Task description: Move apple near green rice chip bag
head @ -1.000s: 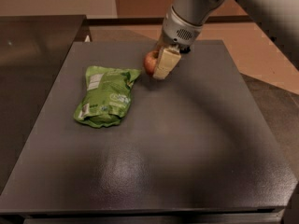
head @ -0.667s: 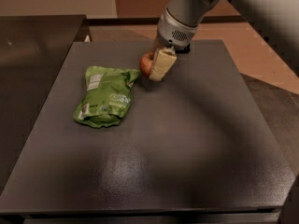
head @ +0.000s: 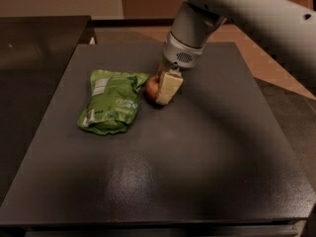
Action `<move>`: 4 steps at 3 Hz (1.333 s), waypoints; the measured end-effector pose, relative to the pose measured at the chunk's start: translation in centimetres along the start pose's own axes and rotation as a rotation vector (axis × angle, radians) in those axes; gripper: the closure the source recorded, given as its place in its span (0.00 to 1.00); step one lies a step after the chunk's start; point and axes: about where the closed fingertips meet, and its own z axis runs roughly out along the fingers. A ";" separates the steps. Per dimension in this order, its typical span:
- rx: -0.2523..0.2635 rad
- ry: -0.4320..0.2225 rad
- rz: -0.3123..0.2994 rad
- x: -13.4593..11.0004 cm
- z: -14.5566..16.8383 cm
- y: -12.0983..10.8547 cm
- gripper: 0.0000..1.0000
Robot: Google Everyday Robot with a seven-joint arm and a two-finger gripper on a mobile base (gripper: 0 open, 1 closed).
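Note:
The green rice chip bag [head: 111,100] lies flat on the left half of the dark table [head: 197,152]. The small red apple [head: 151,86] sits just to the right of the bag's upper right corner, almost touching it. My gripper [head: 162,89] comes down from the upper right and is shut on the apple, with one cream-coloured finger [head: 169,87] covering the apple's right side. The apple is at or just above the table surface. Its stem is hidden.
A second dark surface [head: 34,48] adjoins the table on the left. Brown floor [head: 276,68] shows beyond the table's right edge. My grey arm [head: 256,9] crosses the upper right of the view.
My gripper has carried the apple left and toward the near side, from behind the bag's right end to right beside the bag's upper right corner. The bag has not moved.

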 end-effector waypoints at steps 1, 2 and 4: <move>-0.003 -0.008 0.015 0.4 0.5 0.4 0.83; -0.004 -0.008 0.013 0.3 0.6 0.4 0.60; -0.005 -0.008 0.011 0.2 0.9 0.4 0.13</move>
